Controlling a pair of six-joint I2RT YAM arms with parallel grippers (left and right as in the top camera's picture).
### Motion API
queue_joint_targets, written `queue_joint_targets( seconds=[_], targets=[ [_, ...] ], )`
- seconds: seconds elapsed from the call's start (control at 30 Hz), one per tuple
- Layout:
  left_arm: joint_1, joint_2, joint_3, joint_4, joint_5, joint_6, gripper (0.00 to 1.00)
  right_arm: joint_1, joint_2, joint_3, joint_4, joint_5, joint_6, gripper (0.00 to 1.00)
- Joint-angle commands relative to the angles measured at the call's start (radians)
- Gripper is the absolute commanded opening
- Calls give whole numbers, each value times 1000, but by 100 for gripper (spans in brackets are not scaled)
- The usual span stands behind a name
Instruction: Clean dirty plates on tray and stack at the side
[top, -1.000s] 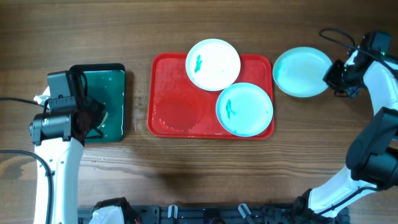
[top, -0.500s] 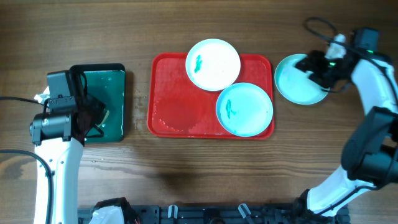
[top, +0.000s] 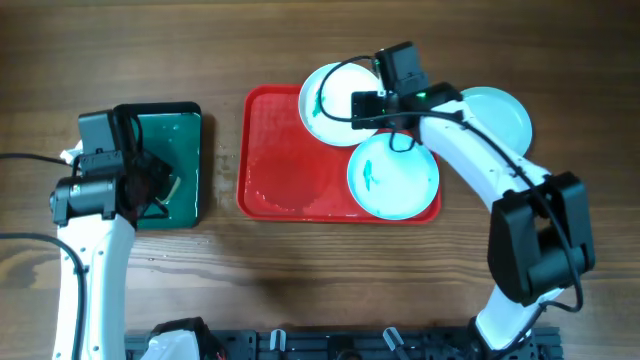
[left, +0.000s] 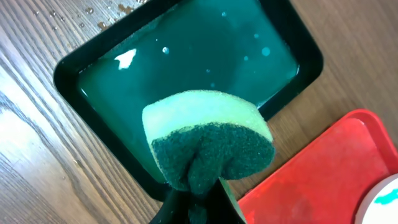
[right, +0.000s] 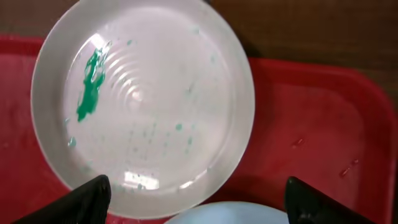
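A white plate (top: 328, 100) (right: 143, 106) smeared with teal lies at the back of the red tray (top: 275, 180) (right: 298, 118). Just in front of it on the tray is a pale aqua plate (top: 395, 180) (right: 249, 216) with a teal smear. A second aqua plate (top: 500, 115) rests on the table right of the tray. My right gripper (top: 378, 115) (right: 200, 202) hovers open over the white plate's near edge, holding nothing. My left gripper (top: 150, 185) (left: 199, 205) is shut on a green-and-yellow sponge (left: 208, 146) above the dark green tray (top: 170, 135) (left: 186, 56).
The dark green tray holds water and stands left of the red tray, a narrow strip of wooden table (top: 220, 170) between them. Wet drops (left: 93, 15) speckle the wood beside it. The right arm (top: 480, 160) reaches across the tray's right end.
My right gripper opened, left the aqua plate on the table at the right, and swung left over the white plate. The left arm and sponge stayed put.
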Motion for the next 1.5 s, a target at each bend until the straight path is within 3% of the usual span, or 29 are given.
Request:
queue_joint_targets(
  seconds=[0.0, 0.3, 0.6, 0.63, 0.7, 0.83, 0.93, 1.17, 1.23, 1.33, 1.47],
  targets=[
    [6, 19, -6, 5, 11, -16, 4, -1, 64, -4, 31, 140, 43, 85],
    [6, 21, -6, 4, 12, -16, 4, -12, 138, -3, 138, 55, -11, 85],
    [6, 21, -6, 7, 11, -16, 4, -93, 138, 22, 98, -148, 0, 81],
    [6, 21, -6, 7, 12, -16, 4, -108, 138, 31, 68, -193, 3, 84],
    [6, 21, -6, 7, 11, -16, 4, -133, 137, 62, -3, -261, 3, 99],
    [6, 21, -6, 5, 12, -16, 4, -162, 121, 84, -56, -383, 11, 100],
    [6, 21, -6, -1, 12, -16, 4, -172, 119, 84, 9, -460, 11, 99],
    [6, 21, -6, 3, 12, -16, 4, -137, 156, 84, 108, -178, -65, 100],
    [6, 21, -6, 3, 12, -17, 4, -124, 177, 84, 138, -175, -72, 91],
    [6, 21, -6, 3, 12, -16, 4, -105, 208, 84, 167, -174, -61, 67],
    [6, 21, -6, 3, 12, -16, 4, -85, 246, 84, 188, -156, -50, 66]
  ],
)
